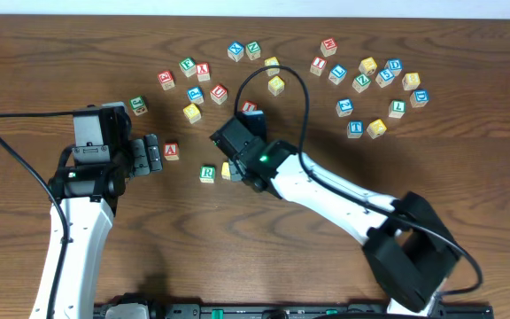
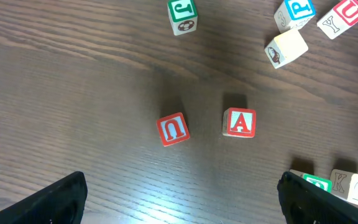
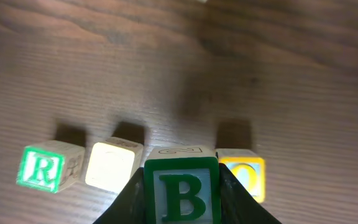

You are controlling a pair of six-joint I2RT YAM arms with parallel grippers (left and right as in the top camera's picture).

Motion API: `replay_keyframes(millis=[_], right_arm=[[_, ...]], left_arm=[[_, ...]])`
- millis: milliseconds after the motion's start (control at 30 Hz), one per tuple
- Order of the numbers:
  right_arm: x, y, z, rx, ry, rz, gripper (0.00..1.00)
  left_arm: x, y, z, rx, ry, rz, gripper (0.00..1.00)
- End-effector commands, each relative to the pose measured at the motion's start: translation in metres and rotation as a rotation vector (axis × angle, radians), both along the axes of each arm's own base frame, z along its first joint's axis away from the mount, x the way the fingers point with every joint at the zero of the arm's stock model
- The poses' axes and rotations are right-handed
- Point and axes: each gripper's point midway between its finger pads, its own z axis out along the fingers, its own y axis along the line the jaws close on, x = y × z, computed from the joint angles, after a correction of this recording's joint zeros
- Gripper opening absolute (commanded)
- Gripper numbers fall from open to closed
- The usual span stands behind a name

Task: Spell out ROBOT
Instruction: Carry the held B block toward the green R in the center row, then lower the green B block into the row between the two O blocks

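**Row in progress.** The R cube (image 3: pixel 39 169) and a plain yellow-faced cube (image 3: pixel 110 165) stand side by side on the bench (image 3: pixel 166 62). A yellow O cube (image 3: pixel 246 174) stands further right, leaving a gap. The right claw (image 3: pixel 182 202) is closed narrowly on the B cube (image 3: pixel 182 186) at that gap — it is not yet set down. B's green letter faces the wrist camera, upright. A cube has no long axis, but the row runs side to side. No T cube is in the row yet. The left claw (image 1: pixel 151 155) is wide open and empty.
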Motion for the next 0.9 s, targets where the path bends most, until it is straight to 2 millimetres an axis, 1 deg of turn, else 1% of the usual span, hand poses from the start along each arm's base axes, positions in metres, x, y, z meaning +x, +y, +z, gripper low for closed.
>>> replay_keyframes(millis=[0,100,267,667,867], right_arm=[[-0.0057,0.0071,-0.0134,-0.004,0.014,-0.002,0.20],[-0.0064,0.0115,-0.0163,0.004,0.016,0.006,0.20],[-0.0068,0.0123,-0.0161,0.005,0.015,0.007,0.20],[-0.0066,0.0115,-0.0155,-0.007,-0.001,-0.002,0.19],[-0.0096,0.0067,-0.0225,-0.014,-0.001,-0.031,0.19]], left_arm=[[0.0054,0.0018,0.0110,0.006,-0.026,0.001,0.96],[0.0054,0.0018,0.0110,0.006,-0.026,0.001,0.96],[0.0054,0.0018,0.0110,0.006,-0.026,0.001,0.96],[0.0054,0.0018,0.0110,0.006,-0.026,0.001,0.96],[0.0054,0.0017,0.0110,0.005,-0.026,0.001,0.96]])
